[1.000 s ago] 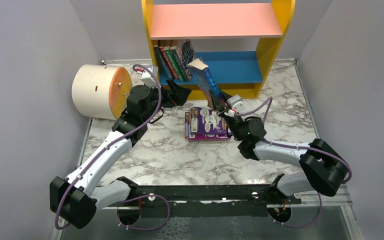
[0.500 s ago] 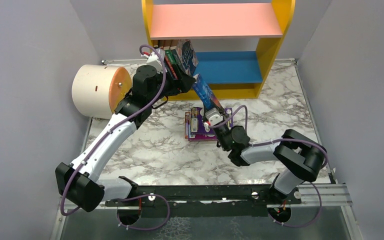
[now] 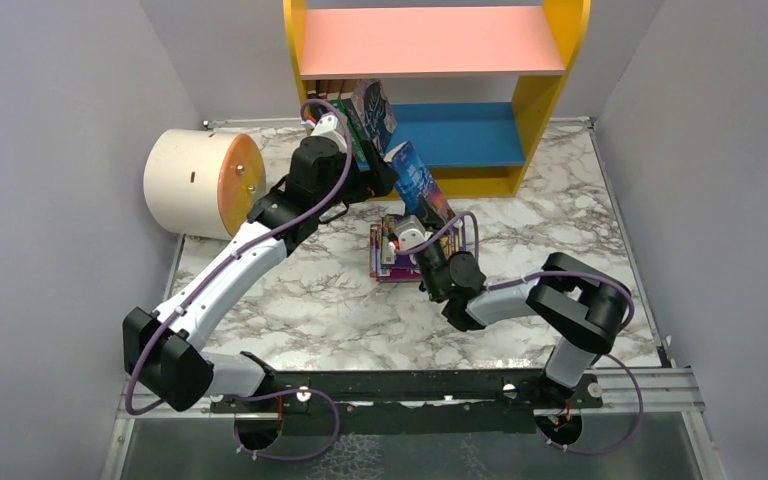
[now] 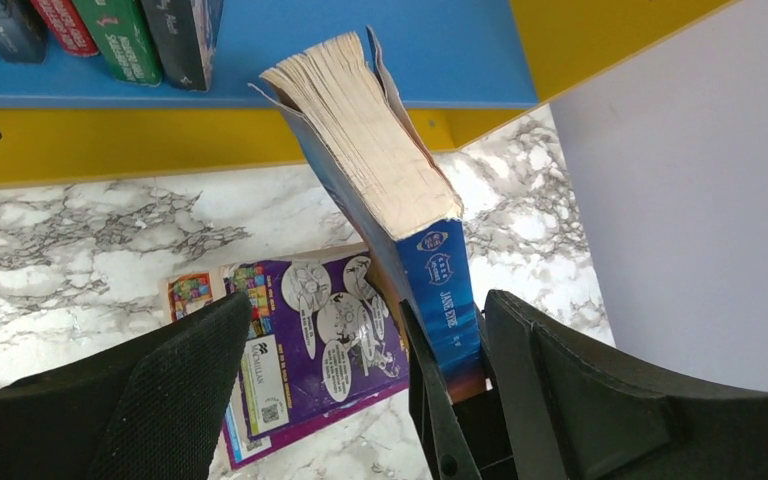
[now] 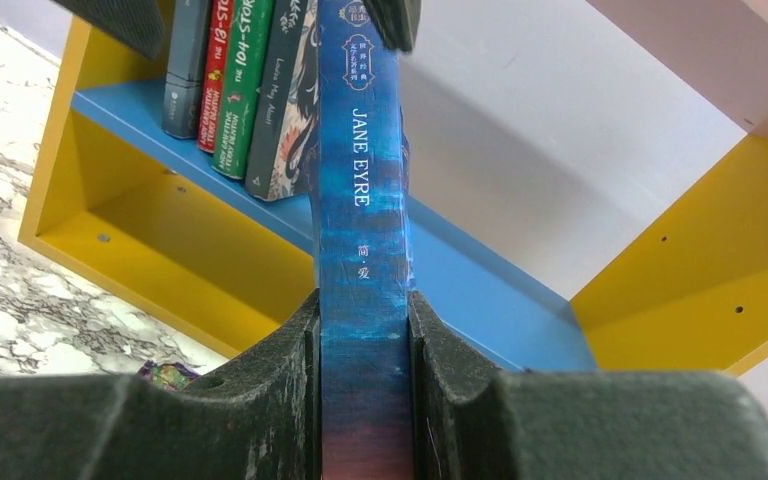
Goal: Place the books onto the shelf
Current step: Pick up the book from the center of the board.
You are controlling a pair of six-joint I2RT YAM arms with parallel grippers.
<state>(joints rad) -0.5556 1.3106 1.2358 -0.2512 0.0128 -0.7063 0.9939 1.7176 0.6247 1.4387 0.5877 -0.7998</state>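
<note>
The right gripper [image 5: 364,325] pinches the blue book [image 4: 380,170] by its spine, holding it tilted just in front of the shelf [image 3: 545,90]. The left gripper [image 4: 360,335], jaws spread, straddles its top. More books [image 5: 240,80] stand at the shelf's left end.

Left hand [image 4: 365,305] spread wide, right hand [image 5: 363,330] clamped tight

Purple book [image 3: 396,268] partly hidden beneath right arm [image 3: 500,295]; title seemingly illegible.

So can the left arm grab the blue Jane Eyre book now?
Probably yes: the left gripper is open with the blue book between its fingers, nothing blocking. The right gripper only holds its lower end.
</note>
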